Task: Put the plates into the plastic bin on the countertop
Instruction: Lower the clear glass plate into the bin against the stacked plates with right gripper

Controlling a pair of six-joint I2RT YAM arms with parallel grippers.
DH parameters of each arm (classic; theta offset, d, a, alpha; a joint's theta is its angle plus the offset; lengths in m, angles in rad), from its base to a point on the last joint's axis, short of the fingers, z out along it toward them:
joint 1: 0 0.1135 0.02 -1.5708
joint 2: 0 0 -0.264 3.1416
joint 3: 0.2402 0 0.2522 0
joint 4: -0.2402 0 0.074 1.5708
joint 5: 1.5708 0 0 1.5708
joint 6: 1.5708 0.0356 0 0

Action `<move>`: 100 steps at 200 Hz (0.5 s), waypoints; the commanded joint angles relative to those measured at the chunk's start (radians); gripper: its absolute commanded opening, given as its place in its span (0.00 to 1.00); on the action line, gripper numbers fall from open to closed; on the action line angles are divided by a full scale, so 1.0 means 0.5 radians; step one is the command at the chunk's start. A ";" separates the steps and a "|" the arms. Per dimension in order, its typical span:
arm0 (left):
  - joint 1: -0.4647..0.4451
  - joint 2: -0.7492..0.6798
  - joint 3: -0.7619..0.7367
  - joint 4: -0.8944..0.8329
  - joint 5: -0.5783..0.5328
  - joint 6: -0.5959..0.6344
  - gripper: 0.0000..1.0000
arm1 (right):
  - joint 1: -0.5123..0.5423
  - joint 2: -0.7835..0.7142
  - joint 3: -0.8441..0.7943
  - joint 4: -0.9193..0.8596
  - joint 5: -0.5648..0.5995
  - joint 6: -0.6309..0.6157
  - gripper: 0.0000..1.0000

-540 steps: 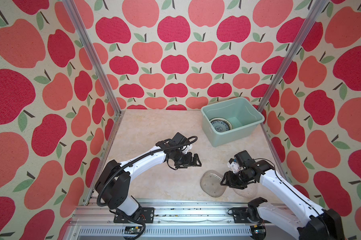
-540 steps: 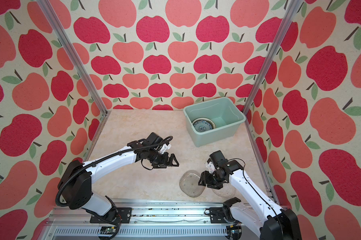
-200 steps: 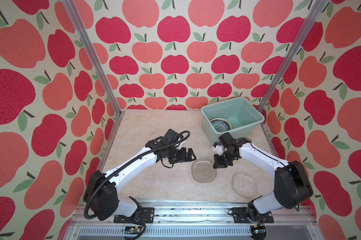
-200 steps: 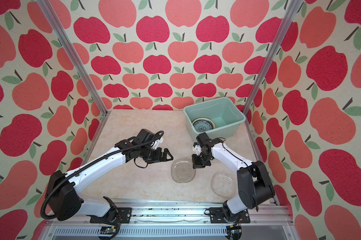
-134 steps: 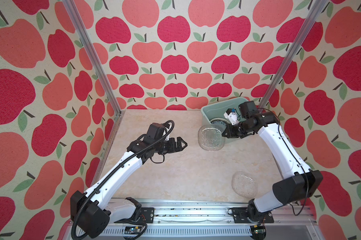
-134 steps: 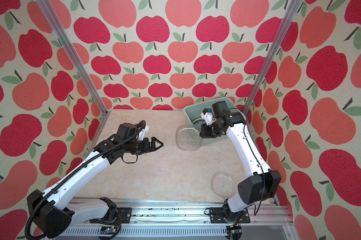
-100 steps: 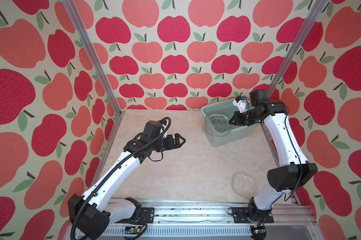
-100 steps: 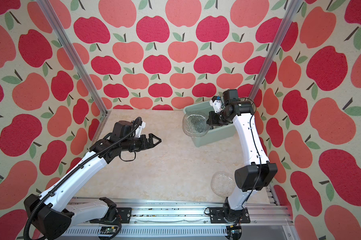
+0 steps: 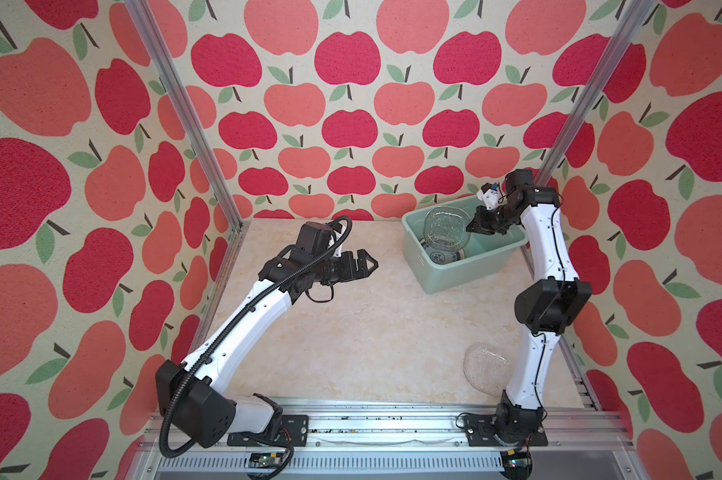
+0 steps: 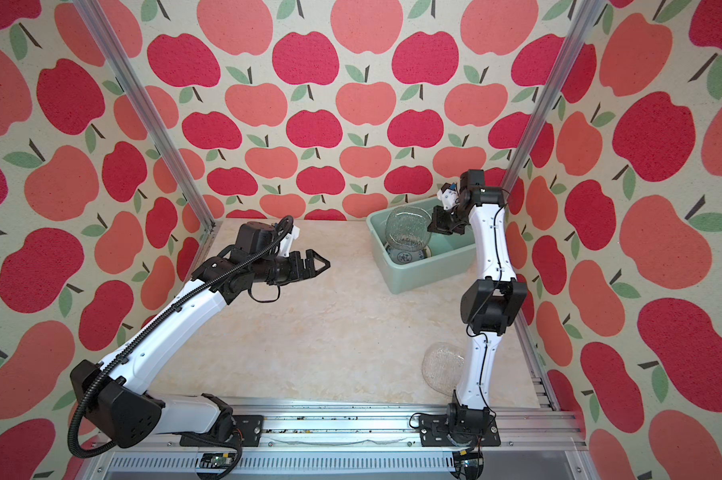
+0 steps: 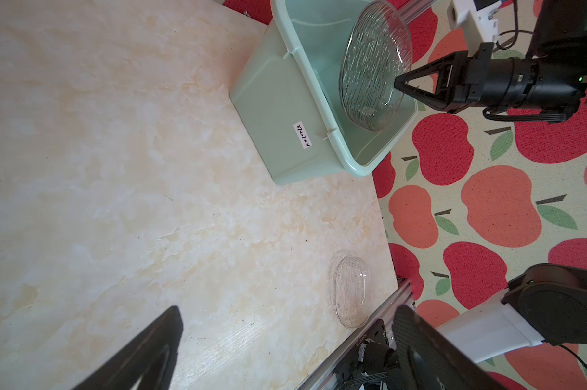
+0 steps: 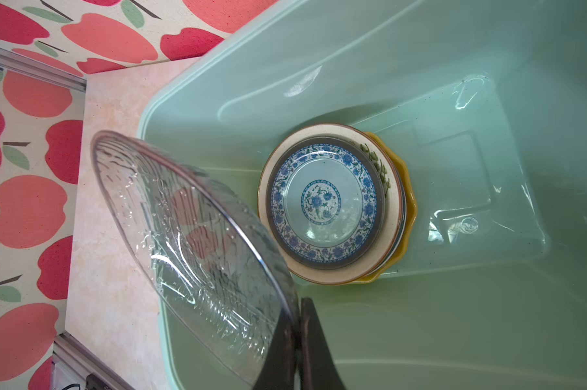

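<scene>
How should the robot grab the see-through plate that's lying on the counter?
The glass plate lies flat on the countertop, so only its thin rim can be pinched. I'd come from the open middle side, low, because the right arm stands close on its other side.

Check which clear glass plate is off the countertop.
The clear glass plate pinched in the right gripper, tilted over the plastic bin; the other glass plate lies flat on the countertop.

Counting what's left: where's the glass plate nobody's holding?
The loose glass plate lies on the countertop, front right in both top views, beside the right arm.
</scene>
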 commanded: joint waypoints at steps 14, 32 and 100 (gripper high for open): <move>0.011 0.171 0.181 -0.074 -0.022 0.059 0.99 | -0.002 0.179 0.178 -0.039 0.067 -0.062 0.00; 0.012 0.247 0.217 -0.070 -0.007 0.034 0.99 | 0.001 0.271 0.266 -0.043 0.081 -0.108 0.00; 0.007 0.405 0.317 -0.155 0.027 0.040 0.99 | 0.032 0.450 0.328 -0.018 0.239 -0.253 0.00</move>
